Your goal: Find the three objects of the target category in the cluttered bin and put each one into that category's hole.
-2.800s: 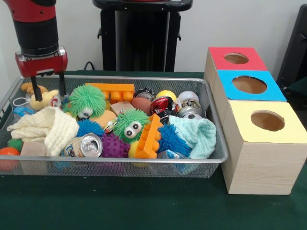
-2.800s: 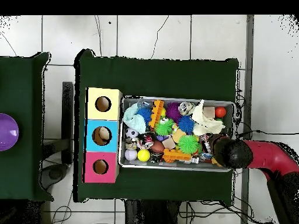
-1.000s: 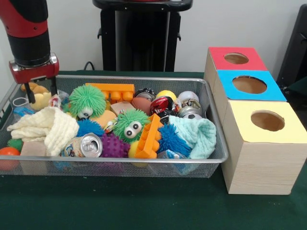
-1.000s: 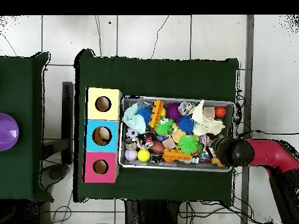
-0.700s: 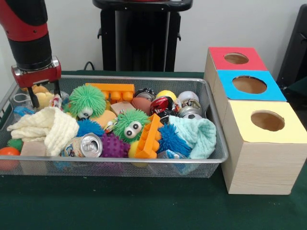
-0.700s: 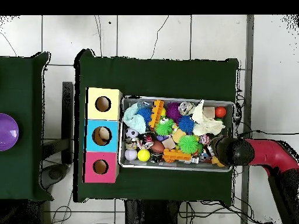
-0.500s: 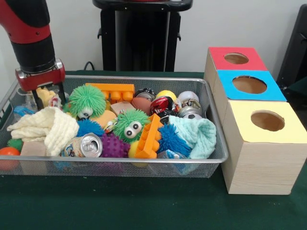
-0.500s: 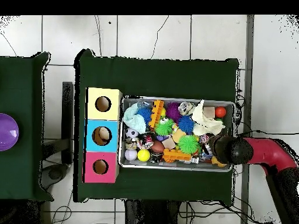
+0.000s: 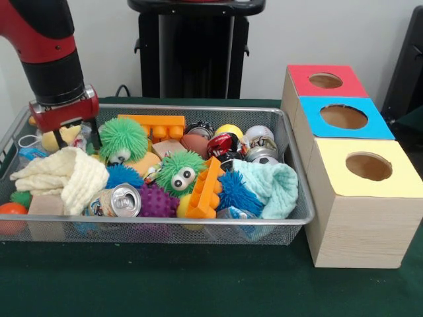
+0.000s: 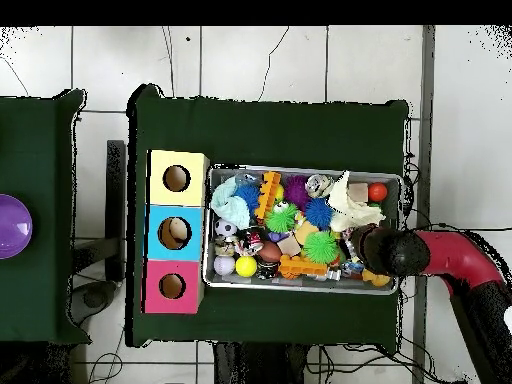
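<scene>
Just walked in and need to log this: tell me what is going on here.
A red and black Sawyer arm has its hand lowered, fingers apart, into the far corner of the wire mesh bin, beside a green spiky ball and above a cream cloth. It holds nothing that shows. The box with the yellow-surrounded hole stands beside the bin.

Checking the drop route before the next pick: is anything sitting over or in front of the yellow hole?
Nothing visible blocks it. The yellow-surrounded hole is open on top of its wooden box, outside the bin. The gripper is at the bin's opposite end, beside the green fuzzy ball, so a carry crosses the whole cluttered bin.
</scene>
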{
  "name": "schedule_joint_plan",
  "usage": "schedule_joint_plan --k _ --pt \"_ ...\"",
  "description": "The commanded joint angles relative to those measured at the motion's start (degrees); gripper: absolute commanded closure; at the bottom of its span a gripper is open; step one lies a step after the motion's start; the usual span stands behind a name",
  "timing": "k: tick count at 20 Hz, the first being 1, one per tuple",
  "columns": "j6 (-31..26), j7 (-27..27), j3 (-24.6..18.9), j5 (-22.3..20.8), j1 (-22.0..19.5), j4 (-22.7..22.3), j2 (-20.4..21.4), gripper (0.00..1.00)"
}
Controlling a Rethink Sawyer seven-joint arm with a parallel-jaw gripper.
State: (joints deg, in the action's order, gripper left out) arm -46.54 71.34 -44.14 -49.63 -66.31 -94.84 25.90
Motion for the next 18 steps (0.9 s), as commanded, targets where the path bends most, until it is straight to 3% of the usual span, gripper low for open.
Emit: schedule_joint_plan --k 1,9,14,18 --pt "3.6 -17.5 -5.5 -1.0 -1.3 -1.8 -2.4 1.00" --pt "6.2 -20.9 -9.2 -3.3 -1.8 -2.0 -0.9 1.00" --pt "7.2 -18.0 -9.0 -4.6 -1.4 -3.7 1.2 1.00" --pt "4.8 -15.4 -9.4 -2.8 -0.7 -7.4 6.1 1.00"
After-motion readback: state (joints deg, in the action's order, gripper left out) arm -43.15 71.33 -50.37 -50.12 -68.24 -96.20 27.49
